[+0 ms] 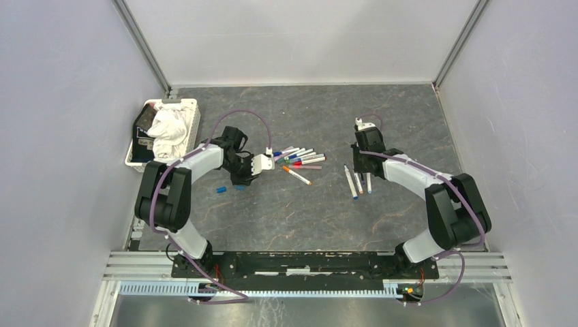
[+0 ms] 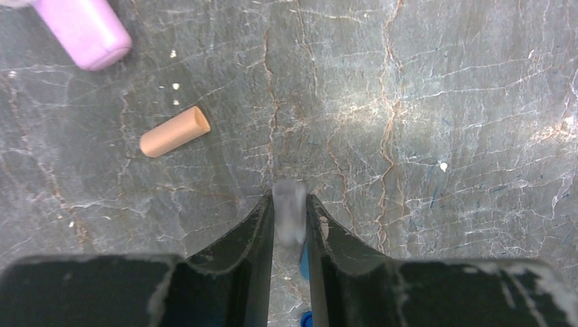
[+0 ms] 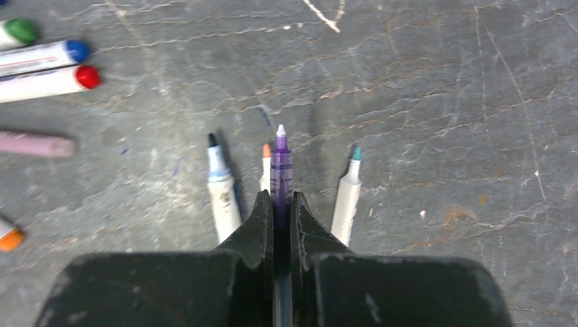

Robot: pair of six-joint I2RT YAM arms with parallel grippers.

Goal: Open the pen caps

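My left gripper (image 2: pixel 290 201) hangs low over the table with a pale, blurred pen cap (image 2: pixel 290 214) between its narrowly parted tips; whether it is gripped does not show. An orange cap (image 2: pixel 174 131) and a pink cap (image 2: pixel 85 30) lie ahead on the left. Two blue caps (image 1: pixel 221 189) lie by the left gripper (image 1: pixel 262 163). My right gripper (image 3: pixel 280 197) is shut on a purple pen (image 3: pixel 280 167) whose bare tip points away. In the top view the right gripper (image 1: pixel 361 126) is right of the pen pile (image 1: pixel 300 157).
Three uncapped pens (image 1: pixel 358 182) lie side by side under the right gripper. Capped pens with green (image 3: pixel 17 32), blue (image 3: pixel 44 56) and red (image 3: pixel 48 82) ends lie to its left. A white basket (image 1: pixel 136 160) holding a cloth stands at the far left.
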